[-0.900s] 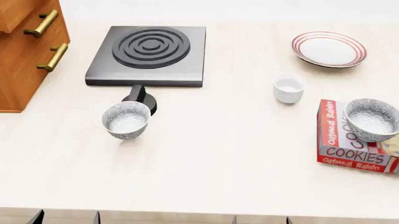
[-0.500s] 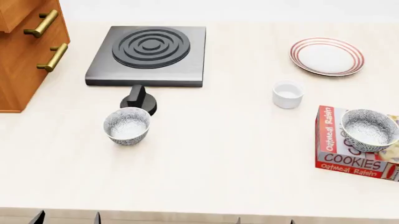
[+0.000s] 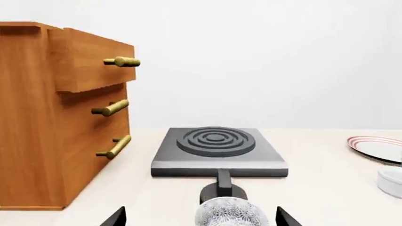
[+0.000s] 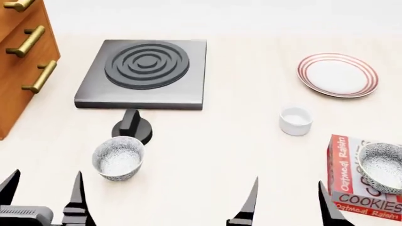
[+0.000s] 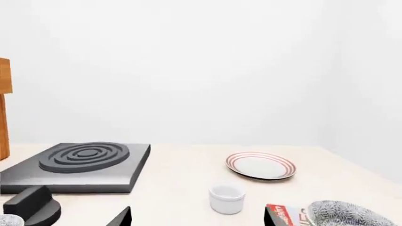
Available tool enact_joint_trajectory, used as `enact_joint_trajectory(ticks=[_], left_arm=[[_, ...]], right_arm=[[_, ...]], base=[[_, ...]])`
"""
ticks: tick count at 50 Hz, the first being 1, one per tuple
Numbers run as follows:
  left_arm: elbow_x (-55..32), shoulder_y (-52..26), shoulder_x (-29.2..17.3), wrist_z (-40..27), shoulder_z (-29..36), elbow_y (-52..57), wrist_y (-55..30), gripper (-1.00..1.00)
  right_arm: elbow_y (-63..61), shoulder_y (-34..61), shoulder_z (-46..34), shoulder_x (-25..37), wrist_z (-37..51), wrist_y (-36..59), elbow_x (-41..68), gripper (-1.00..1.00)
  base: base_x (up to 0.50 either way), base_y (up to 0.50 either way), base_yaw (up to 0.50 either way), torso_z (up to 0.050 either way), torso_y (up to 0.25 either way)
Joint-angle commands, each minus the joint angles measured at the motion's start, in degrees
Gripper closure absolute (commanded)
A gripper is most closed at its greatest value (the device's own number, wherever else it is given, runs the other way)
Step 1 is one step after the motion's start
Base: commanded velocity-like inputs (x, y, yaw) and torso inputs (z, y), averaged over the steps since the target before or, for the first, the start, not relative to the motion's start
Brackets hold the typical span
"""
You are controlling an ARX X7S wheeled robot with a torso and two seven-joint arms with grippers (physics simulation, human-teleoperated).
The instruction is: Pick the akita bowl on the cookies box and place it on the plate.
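Head view: akita bowl [image 4: 381, 167] atop cookies box [image 4: 359, 180], near right on worktop [image 4: 220, 136], just right of empty, spread right hand [image 4: 285, 200], the nearer one; left hand [image 4: 44, 195] likewise open; plate [image 4: 338, 75] farther back.

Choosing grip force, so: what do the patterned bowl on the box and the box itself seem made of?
The akita bowl looks like glazed ceramic: thin rim, fine grey-black pattern, pale smooth inside. The cookies box looks like printed cardboard: flat faces, sharp edges, red-and-white lettering.
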Motion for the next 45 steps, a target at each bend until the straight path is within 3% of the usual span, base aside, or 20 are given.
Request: enact_joint_trajectory(ticks=[1,45], left_arm=[[-0.59,-1.17,-1.03,-0.31,-2.07,12.23,-7.22,-1.0],[-4.18,-0.83,-4.17,-1.5,-1.66,17.17,-8.15,-1.0]], right_arm=[[-14.45,0.53,2.23,1.05,0.88,9.02,-0.97,-1.0],[-22.0,-1.15,0.0,5.69,3.29,6.97,-3.37,-1.0]], base=[[0.5,0.0,0.0,0.0,0.0],[0.5,0.0,0.0,0.0,0.0]])
